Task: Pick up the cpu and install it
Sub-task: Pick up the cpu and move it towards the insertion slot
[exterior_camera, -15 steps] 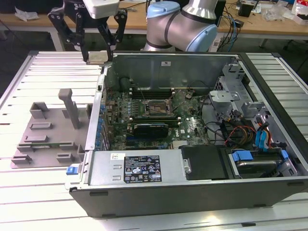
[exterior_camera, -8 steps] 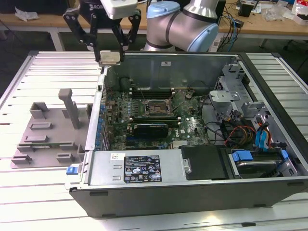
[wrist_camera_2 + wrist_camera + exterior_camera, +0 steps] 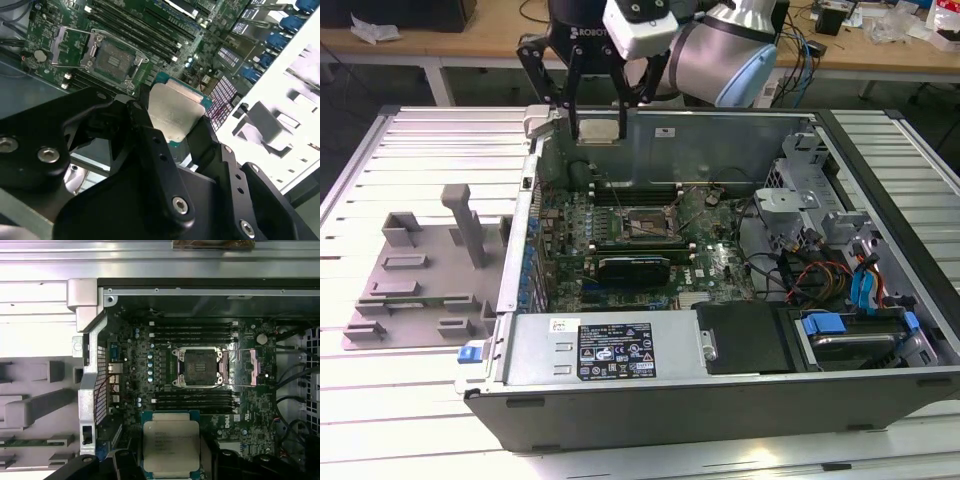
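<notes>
The gripper [image 3: 598,125] clamps the cpu [image 3: 171,447] flat between its jaws. The open socket [image 3: 200,367] lies below and nearer.

The black two-fingered metal pincer [image 3: 597,118] is hanging fingers-down from the silver-grey tubular arm [image 3: 720,55] with its pale blue joint cap; the arm is reaching in from the exterior view's right, bending at the wrist so that the tool is pointing straight downward; the wrist is carrying a white box-shaped housing [image 3: 638,25]; in the second wrist view the dark fingers [image 3: 150,137] are pressing against opposite edges of the small flat square silvery-topped cpu [image 3: 175,107], gripping it level in the air.
</notes>
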Robot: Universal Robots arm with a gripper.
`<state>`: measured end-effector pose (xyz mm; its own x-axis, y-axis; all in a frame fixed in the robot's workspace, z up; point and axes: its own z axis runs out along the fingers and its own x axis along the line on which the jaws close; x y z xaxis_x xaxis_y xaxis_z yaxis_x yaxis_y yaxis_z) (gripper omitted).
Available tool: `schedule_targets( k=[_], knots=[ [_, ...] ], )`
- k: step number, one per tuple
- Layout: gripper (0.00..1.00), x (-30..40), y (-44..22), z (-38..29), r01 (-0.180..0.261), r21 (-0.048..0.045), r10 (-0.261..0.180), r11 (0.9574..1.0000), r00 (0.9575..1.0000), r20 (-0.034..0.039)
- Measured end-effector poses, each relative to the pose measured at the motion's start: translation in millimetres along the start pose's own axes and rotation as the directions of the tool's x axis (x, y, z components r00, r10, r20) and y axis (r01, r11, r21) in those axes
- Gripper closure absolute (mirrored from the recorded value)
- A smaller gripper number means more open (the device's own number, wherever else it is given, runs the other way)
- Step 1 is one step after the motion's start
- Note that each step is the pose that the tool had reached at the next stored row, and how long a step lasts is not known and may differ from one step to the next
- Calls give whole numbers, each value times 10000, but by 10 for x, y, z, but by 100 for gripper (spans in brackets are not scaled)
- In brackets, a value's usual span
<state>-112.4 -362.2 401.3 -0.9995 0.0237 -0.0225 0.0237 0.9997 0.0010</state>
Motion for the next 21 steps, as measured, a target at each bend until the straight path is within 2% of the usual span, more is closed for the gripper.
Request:
schedule_targets(
  k=[3,7,10,12,14,19,21],
  knots=[
    [45,-6,1,22,4,1,-4,10000,10000,-2],
    [45,-76,4,99,2,-1,-2,10000,10000,-14],
    [45,-139,16,192,1,-1,-1,10000,10000,-17],
    [45,-180,21,226,0,0,0,10000,10000,-17],
    [45,-255,24,258,3,-1,-3,10000,10000,-17],
    [45,-369,29,312,3,0,-3,10000,10000,-17],
    [45,-448,35,363,1,-2,-1,10000,10000,-16]
  ],
)
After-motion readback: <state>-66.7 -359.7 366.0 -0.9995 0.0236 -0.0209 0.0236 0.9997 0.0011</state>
